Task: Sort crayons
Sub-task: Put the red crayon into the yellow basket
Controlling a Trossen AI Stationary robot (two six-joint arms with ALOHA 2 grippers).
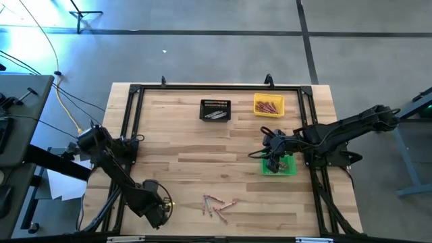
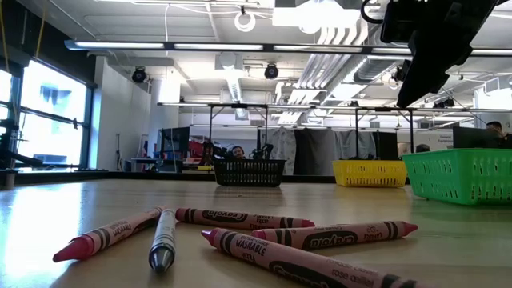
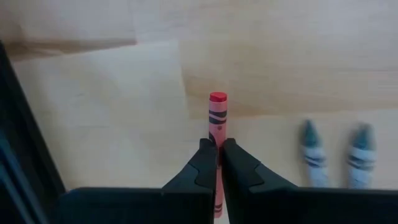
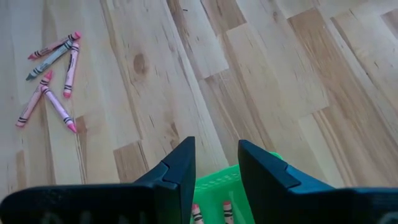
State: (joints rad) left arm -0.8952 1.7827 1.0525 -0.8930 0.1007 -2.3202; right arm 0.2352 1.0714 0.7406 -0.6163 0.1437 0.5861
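jaws of the left gripper (image 3: 219, 163) pinch a pink crayon (image 3: 217, 118) at the table's (image 1: 189, 162) near left corner. right gripper (image 4: 214, 165) hangs spread over the green bin (image 1: 289, 167); loose crayons (image 1: 216, 204) lie near the front edge.

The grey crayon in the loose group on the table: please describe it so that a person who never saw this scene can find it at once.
Start at the wooden table and go to its near edge, where a few loose crayons lie together, far from the three bins. The grey crayon lies in that group between pink ones. It alone has a grey tip and a white wrapper; its neighbours are all reddish-pink.
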